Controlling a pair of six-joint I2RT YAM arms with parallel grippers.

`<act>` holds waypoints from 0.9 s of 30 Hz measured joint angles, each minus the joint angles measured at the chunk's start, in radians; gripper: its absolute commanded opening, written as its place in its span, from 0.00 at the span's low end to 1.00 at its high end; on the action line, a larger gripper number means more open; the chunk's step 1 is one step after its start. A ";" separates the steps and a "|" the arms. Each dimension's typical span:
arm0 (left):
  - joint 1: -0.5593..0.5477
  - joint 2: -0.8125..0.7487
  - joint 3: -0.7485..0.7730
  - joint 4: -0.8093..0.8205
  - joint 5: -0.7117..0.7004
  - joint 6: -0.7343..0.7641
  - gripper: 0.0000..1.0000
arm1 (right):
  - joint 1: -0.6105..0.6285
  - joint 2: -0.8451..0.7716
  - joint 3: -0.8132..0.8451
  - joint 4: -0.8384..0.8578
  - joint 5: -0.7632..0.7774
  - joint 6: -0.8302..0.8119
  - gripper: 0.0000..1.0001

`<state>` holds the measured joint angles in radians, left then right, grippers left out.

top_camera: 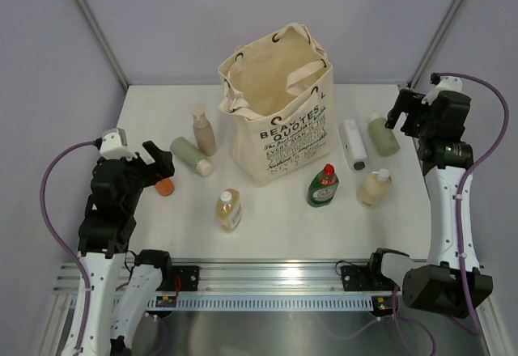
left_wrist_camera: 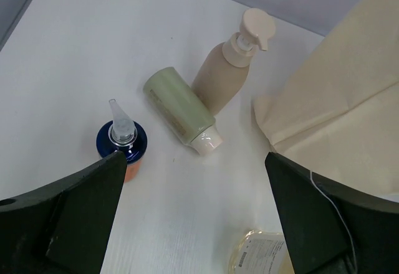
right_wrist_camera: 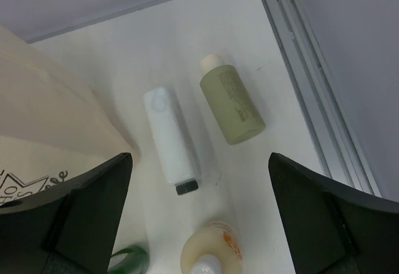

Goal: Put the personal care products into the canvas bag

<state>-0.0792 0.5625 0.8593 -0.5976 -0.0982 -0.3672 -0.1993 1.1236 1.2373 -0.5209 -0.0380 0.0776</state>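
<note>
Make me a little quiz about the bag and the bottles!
1. True or false: the bag stands upright with its mouth open.
2. What colour cap is on the green bottle? A red, B blue, C white.
3. Fill in: the left gripper and the right gripper are both ____, holding nothing.
Key: 1 true; 2 A; 3 open.
</note>
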 measured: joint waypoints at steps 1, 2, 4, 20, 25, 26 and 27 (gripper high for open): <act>0.000 -0.002 0.010 -0.010 0.001 -0.003 0.99 | 0.000 0.000 0.002 0.000 -0.027 -0.026 0.99; 0.000 -0.006 0.019 -0.023 0.001 -0.007 0.99 | -0.003 -0.001 0.006 -0.007 -0.070 -0.071 1.00; 0.000 -0.009 0.050 -0.064 0.000 -0.019 0.99 | -0.003 -0.001 0.039 -0.073 -0.201 -0.213 1.00; 0.000 0.123 0.332 -0.468 -0.167 -0.183 0.99 | 0.087 0.051 0.030 -0.462 -0.867 -0.793 1.00; 0.000 0.159 0.126 -0.413 -0.163 -0.158 0.99 | 0.087 0.072 -0.013 -0.460 -0.884 -0.797 0.99; 0.000 0.170 0.085 -0.387 -0.159 -0.148 0.99 | 0.087 0.074 -0.019 -0.460 -0.889 -0.798 1.00; 0.000 0.183 0.048 -0.354 -0.159 -0.137 0.99 | 0.087 0.074 -0.024 -0.457 -0.892 -0.800 0.99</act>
<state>-0.0792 0.7456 0.9070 -0.9520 -0.2569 -0.5037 -0.1120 1.1980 1.2129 -0.9783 -0.9295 -0.7219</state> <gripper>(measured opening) 0.985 0.993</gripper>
